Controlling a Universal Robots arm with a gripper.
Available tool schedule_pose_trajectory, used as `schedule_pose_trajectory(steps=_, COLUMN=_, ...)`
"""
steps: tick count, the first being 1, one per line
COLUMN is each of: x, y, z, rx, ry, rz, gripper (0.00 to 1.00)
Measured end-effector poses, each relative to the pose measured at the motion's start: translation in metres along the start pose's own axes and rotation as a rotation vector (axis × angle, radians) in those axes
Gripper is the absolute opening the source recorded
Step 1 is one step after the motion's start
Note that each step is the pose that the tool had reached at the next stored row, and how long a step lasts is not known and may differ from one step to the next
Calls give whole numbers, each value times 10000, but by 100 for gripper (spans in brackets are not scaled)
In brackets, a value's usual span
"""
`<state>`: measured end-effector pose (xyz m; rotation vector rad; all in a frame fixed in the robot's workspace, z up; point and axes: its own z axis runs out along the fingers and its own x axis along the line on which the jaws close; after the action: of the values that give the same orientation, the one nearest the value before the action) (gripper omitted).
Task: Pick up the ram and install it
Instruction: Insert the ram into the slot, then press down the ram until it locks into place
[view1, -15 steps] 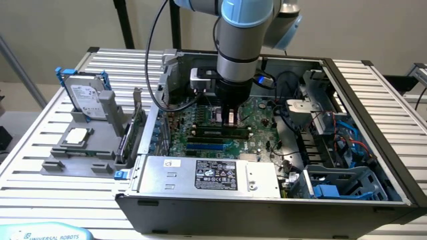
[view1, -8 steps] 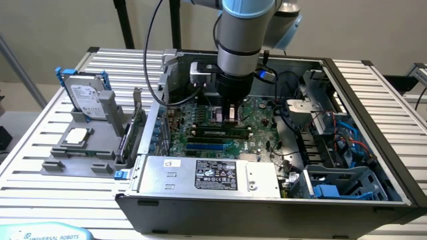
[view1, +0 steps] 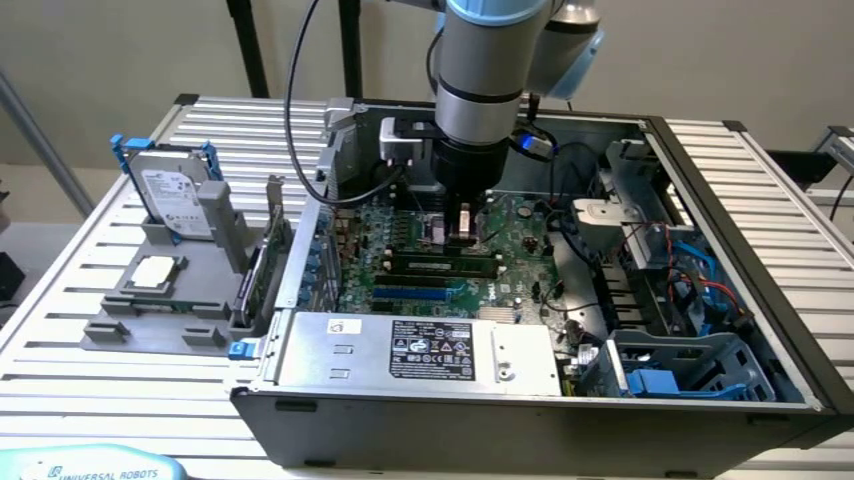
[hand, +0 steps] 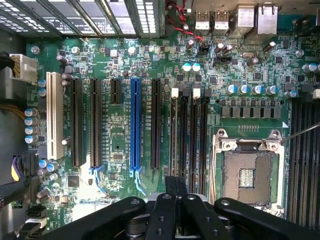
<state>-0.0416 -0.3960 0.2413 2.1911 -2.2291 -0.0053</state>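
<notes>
The ram, a narrow green stick with dark chips, lies along one of the black memory slots on the motherboard inside the open computer case. My gripper hangs straight down just over the ram, its fingers shut together with nothing visible between them. I cannot tell whether the tips touch the stick. In the wrist view my gripper points at the near end of the slots, and the two black fingers are pressed side by side.
The case walls enclose the arm. A silver power supply sits at the front, with blue cables at the exterior view's right. Outside the case, a grey rack holds a hard drive and an expansion card. The open CPU socket is beside the slots.
</notes>
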Motion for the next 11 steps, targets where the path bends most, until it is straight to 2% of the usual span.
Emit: schedule_pose_trajectory(steps=11, x=0, y=0, z=-1, rx=-1, ry=2, rz=0, gripper=11)
